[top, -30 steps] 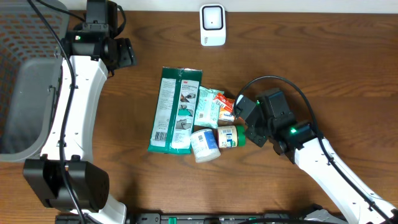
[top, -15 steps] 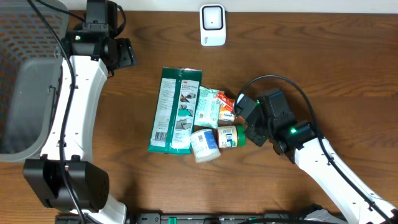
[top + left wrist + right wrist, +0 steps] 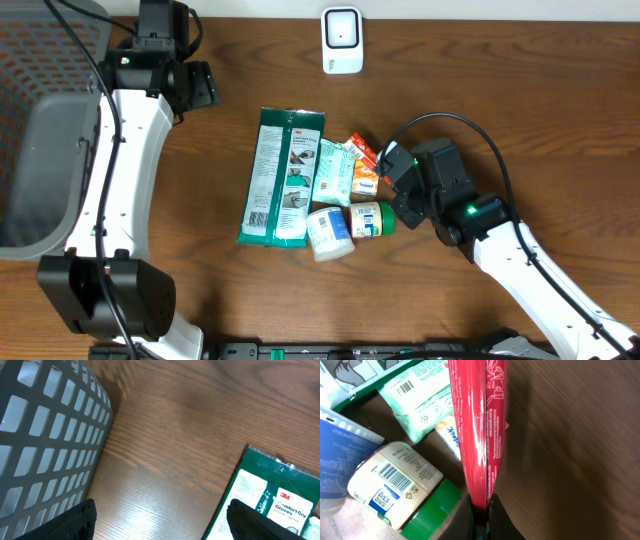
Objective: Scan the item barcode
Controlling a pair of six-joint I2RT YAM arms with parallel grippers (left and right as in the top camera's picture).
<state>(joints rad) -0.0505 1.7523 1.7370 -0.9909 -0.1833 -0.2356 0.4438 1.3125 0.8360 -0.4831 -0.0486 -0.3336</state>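
Right gripper (image 3: pixel 482 510) is pinched shut on the bottom edge of the red packet (image 3: pixel 477 425). The packet stands on edge in the right wrist view.

Change over the last second: in the overhead view, right of centre, the gripper has shifted slightly up and left. The packet went with it, but is still at the pile. So the grip looks done and the lift looks started.

The scanner (image 3: pixel 341 40) sits at top centre, well apart from the packet, so no scan yet. I can't tell which face carries the barcode.

Left gripper (image 3: pixel 200 85) is at upper left, jaws wide, holding nothing, unmoved, beside the basket (image 3: pixel 40 120).

1 jar (image 3: pixel 395 485) lies just beside the packet.
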